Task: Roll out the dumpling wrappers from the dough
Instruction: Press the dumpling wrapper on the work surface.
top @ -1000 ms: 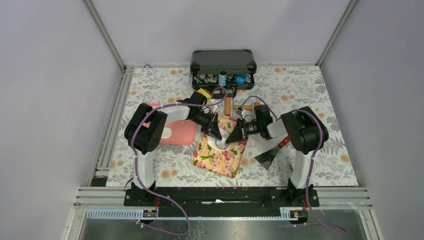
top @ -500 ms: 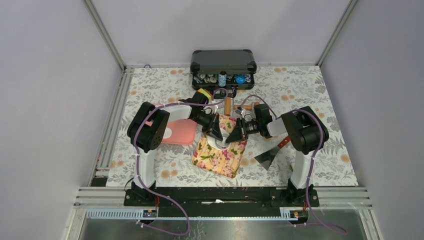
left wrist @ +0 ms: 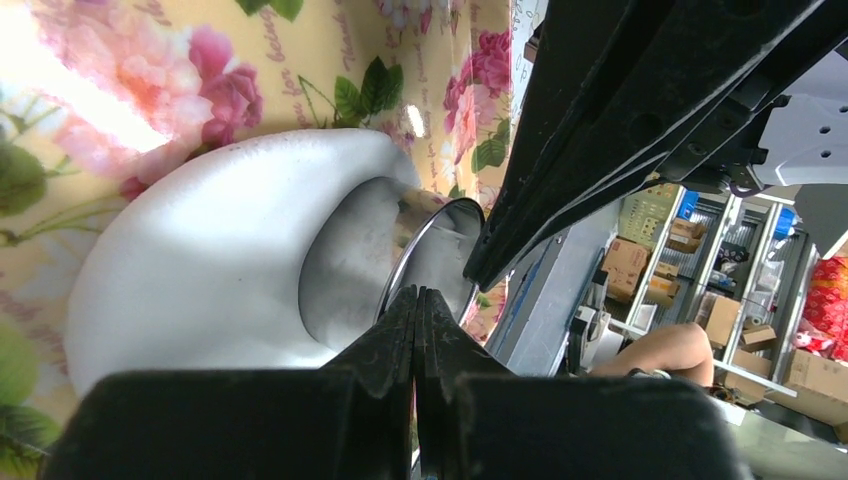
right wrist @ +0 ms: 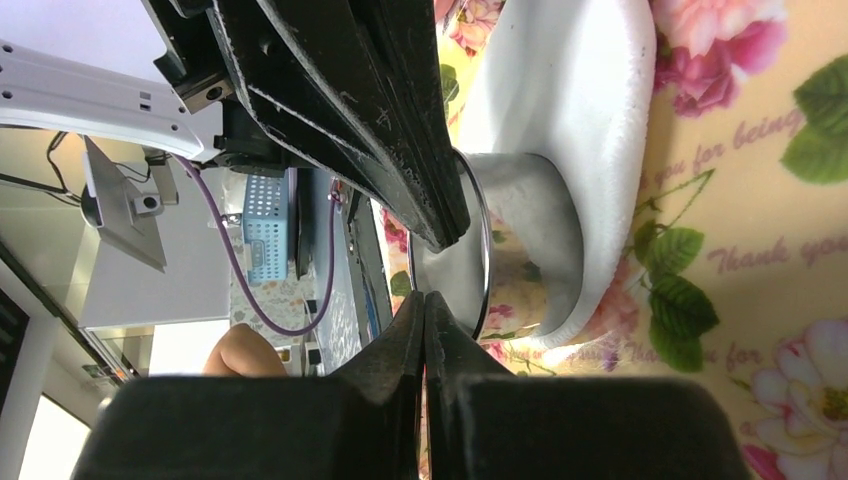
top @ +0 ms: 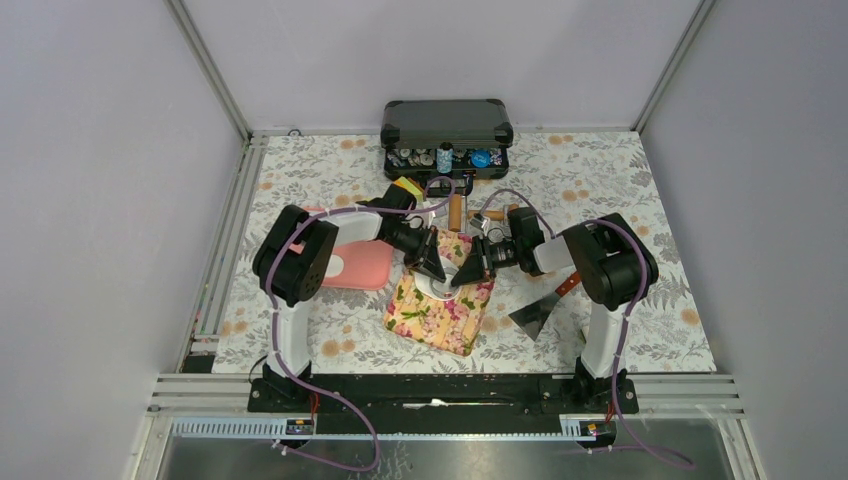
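Observation:
A flat white sheet of dough (left wrist: pixel 200 270) lies on a floral mat (top: pixel 430 315). A round silver tin (left wrist: pixel 440 245) stands pressed into the dough sheet (right wrist: pixel 590 120), open rim up. My left gripper (left wrist: pixel 417 292) is shut, its tip at the tin's rim from the left. The right gripper (right wrist: pixel 425 297) is shut too, and its tip meets the tin (right wrist: pixel 520 240) from the other side. In the top view the left gripper (top: pixel 437 274) and the right gripper (top: pixel 463 277) point down at the tin (top: pixel 449 284) between them. Neither holds anything. One separate wrapper shows on the pink tray.
A pink tray (top: pixel 360 265) lies left of the mat under the left arm. A metal scraper (top: pixel 535 312) lies to the right. A wooden rolling pin (top: pixel 456 210) lies behind the mat. An open black case (top: pixel 446 135) of small items stands at the back.
The left arm's elbow has shifted very slightly to the right. Both gripper tips stay at the tin.

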